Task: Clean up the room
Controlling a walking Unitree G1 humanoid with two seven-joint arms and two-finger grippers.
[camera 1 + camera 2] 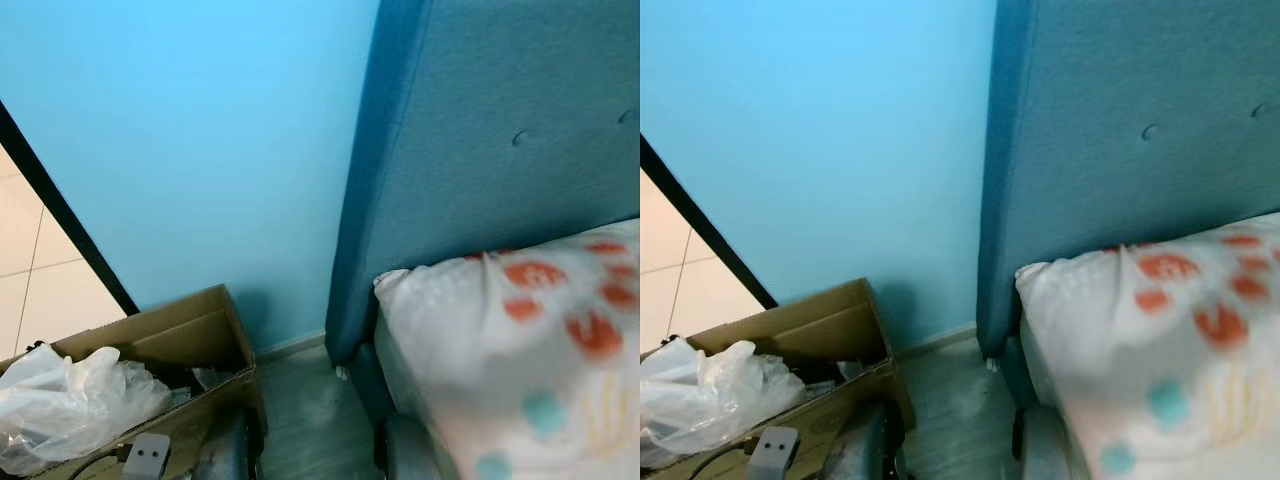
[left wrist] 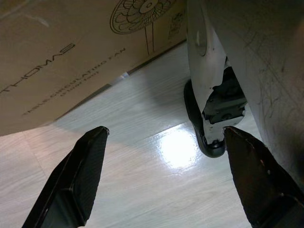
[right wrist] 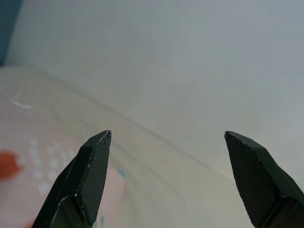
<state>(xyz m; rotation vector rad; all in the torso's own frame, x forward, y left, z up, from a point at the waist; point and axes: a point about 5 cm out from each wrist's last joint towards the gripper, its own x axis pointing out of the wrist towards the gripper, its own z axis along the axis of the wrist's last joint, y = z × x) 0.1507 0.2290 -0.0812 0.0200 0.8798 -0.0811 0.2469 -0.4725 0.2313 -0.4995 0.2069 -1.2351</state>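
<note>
Presently: cardboard box (image 1: 190, 335) near left on the floor (image 1: 300, 400), plastic bag (image 1: 70, 400) inside; bed (image 1: 520, 350) right; left tool (image 2: 164, 178) wide open, empty, above floor; right tool (image 3: 166, 178) wide open, empty, over bed; tidying apparently unstarted.

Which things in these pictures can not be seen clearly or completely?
- Cardboard box: head views, cut off by the bottom edge; the white plastic bag hides its contents.
- Bedding: head views, print blurred.
- Headboard: cut off at top and right.
- Small print on the box side: left wrist view, too small.
</note>
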